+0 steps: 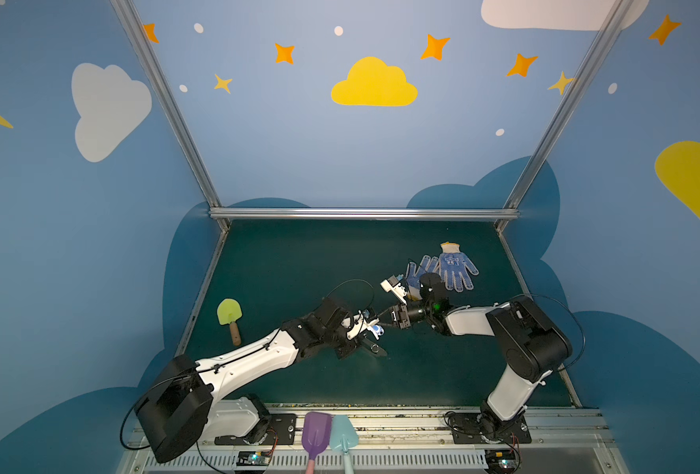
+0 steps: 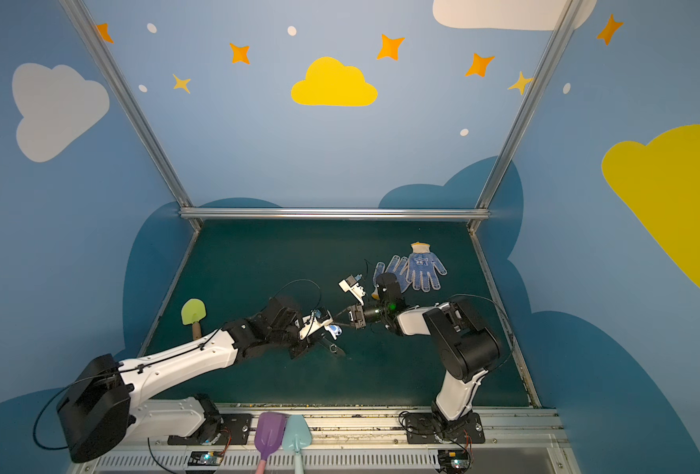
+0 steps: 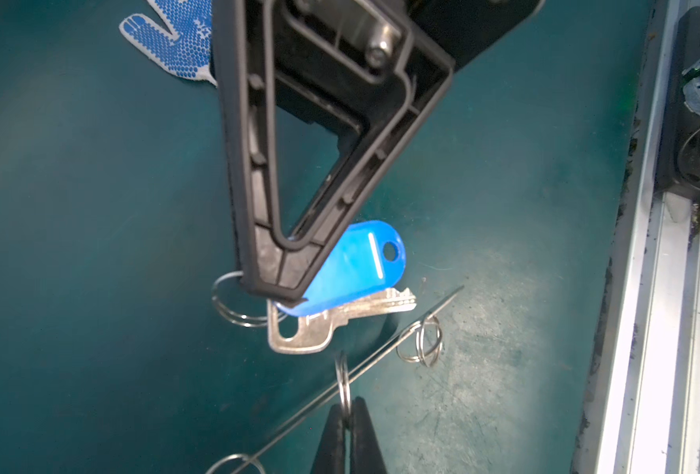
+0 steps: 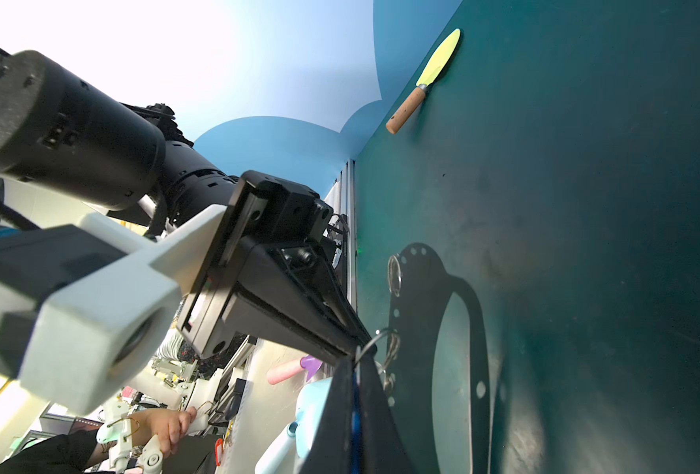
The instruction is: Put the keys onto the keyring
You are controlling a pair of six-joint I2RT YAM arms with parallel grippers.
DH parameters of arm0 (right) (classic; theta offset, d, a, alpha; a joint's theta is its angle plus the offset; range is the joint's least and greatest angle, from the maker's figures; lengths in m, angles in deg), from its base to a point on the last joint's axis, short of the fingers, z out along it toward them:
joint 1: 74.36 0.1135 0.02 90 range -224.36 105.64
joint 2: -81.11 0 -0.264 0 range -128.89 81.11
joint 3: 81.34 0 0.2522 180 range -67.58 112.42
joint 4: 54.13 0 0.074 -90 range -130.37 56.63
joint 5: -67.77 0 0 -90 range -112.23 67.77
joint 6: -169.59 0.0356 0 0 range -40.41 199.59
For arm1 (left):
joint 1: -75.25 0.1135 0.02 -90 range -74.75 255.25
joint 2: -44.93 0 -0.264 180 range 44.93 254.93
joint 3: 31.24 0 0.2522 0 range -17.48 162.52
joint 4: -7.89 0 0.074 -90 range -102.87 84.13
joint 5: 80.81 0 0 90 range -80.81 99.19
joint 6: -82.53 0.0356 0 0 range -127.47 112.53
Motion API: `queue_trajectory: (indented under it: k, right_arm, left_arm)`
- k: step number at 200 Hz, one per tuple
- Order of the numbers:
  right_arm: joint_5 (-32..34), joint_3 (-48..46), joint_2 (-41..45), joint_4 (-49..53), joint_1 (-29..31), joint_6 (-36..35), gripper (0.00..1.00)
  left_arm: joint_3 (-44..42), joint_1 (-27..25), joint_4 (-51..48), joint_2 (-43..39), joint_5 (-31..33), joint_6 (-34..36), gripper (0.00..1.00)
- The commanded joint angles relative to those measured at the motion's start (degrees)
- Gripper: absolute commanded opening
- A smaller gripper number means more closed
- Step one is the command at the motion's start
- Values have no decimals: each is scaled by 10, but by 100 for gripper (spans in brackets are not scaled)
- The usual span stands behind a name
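Observation:
The keys, a silver key [image 3: 319,328] with a bright blue tag [image 3: 356,262] and a split ring, hang from my right gripper [image 4: 356,369], which is shut on the blue tag. The tag shows as a blue speck [image 1: 377,329] in a top view. The keyring [image 4: 418,279] is a dark flat plate with holes, a long slot and small metal rings. It looks like a thin edge-on line [image 3: 381,349] in the left wrist view. My left gripper [image 3: 346,410] is shut on one of its rings. Both grippers meet at mid-table [image 1: 375,340], tips nearly touching.
A pair of blue dotted gloves [image 1: 457,266] lies behind the right arm. A green trowel with a wooden handle [image 1: 230,316] lies at the left. A purple scoop [image 1: 316,435] and a light blue scoop [image 1: 343,435] rest on the front rail.

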Motion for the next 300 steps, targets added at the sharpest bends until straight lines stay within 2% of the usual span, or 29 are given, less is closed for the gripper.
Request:
queue_trajectory:
  k: [1,30,54,80,95,126,142,166,188,225,300]
  right_arm:
    - [-4,-3,13,-10,1,-5,0]
    - [-4,-11,50,113,2,-84,0]
    - [-8,-33,77,139,6,-91,0]
    - [-17,-47,85,144,21,-91,0]
    - [-18,-49,73,120,30,-63,0]
    - [-14,-49,25,8,32,81,0]
    - [-4,-53,20,-57,39,124,0]
    - [15,-22,31,24,54,85,0]
    - [19,-16,26,32,54,81,0]
    - [22,-9,8,-18,54,105,0]
    - [22,-11,3,-19,56,105,0]
  left_arm:
    - [-1,-1,0,-5,8,-4,4]
    - [2,-1,-9,-5,25,-3,4]
    - [6,0,-11,-4,57,-2,4]
    - [8,1,-8,-4,56,5,4]
    - [5,0,1,-10,56,8,4]
    - [-2,-1,5,-25,58,19,4]
    - [-5,-2,4,-31,58,23,4]
    - [-11,-4,8,-37,51,30,4]
    - [-12,-7,8,-36,53,39,4]
    - [-13,-10,9,-42,53,42,4]
    - [-14,-12,10,-48,62,44,4]
